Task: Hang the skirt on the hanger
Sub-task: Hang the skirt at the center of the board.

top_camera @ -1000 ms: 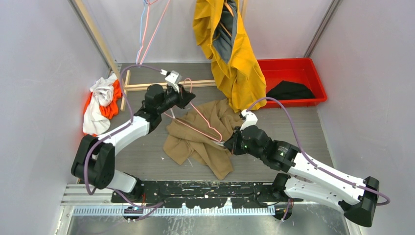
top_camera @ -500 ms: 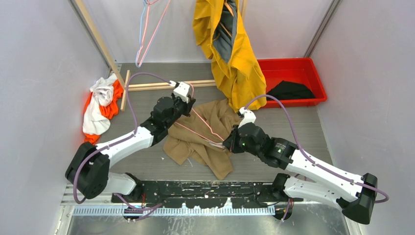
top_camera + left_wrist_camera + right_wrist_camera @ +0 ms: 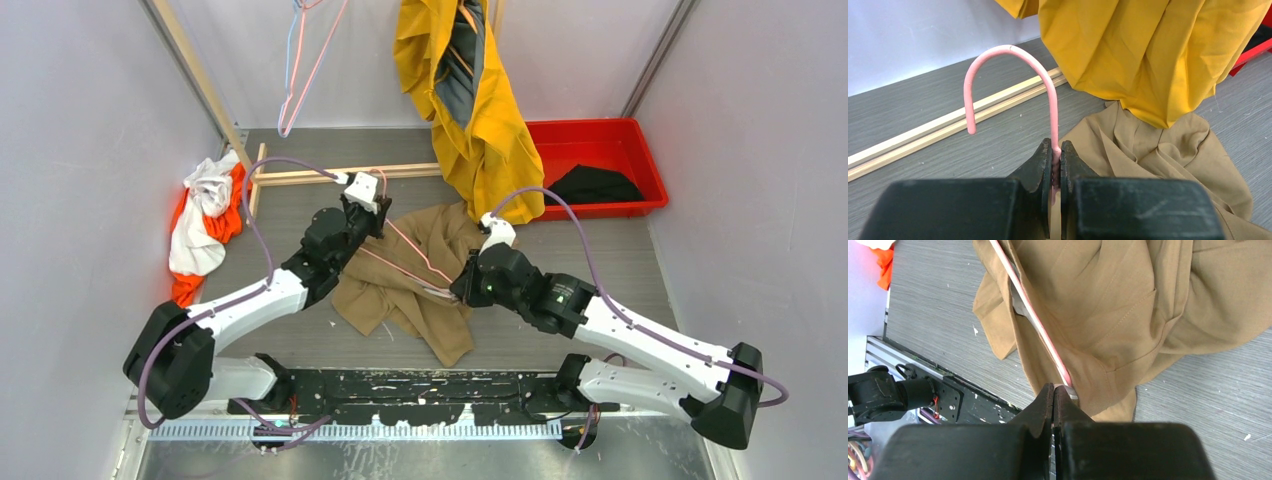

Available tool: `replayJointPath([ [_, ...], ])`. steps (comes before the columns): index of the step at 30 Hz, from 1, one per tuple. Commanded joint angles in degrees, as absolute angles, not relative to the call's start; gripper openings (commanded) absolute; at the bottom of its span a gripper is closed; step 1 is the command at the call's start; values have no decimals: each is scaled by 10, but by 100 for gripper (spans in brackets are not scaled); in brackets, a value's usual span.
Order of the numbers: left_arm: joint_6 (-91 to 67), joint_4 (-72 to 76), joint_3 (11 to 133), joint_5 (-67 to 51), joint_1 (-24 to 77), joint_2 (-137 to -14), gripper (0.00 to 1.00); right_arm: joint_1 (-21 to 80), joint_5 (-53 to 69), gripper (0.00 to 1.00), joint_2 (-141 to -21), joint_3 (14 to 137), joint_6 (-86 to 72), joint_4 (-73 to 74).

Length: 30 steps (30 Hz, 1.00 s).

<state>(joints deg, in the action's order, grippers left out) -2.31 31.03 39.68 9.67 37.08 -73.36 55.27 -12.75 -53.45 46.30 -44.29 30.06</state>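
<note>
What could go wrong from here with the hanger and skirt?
The left gripper pinches only the thin neck of the hanger, so it may swivel. The right gripper is shut at the hanger's far corner against the skirt; it may trap fabric. The hook sits near the yellow garment and could snag.

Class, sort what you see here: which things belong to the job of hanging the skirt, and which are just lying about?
Part of the job:
- pink hanger
- tan skirt
- left hand, gripping the hook's stem
- right hand

Lying about:
- yellow garment
- red bin
- black cloth
- orange and white cloth
- wooden slats
- spare hangers
</note>
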Motion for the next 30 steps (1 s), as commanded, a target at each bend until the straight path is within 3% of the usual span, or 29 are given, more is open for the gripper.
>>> replayJointPath([
  [1, -9, 378, 389, 111, 372, -702, 0, 549, -136, 2, -554, 507, -435, 263],
  [16, -52, 388, 374, 88, 371, -656, 0, 537, -125, 2, -605, 545, -401, 234],
  [30, -28, 341, 382, 89, 366, -643, 0, 536, -150, 2, -547, 557, -392, 304],
])
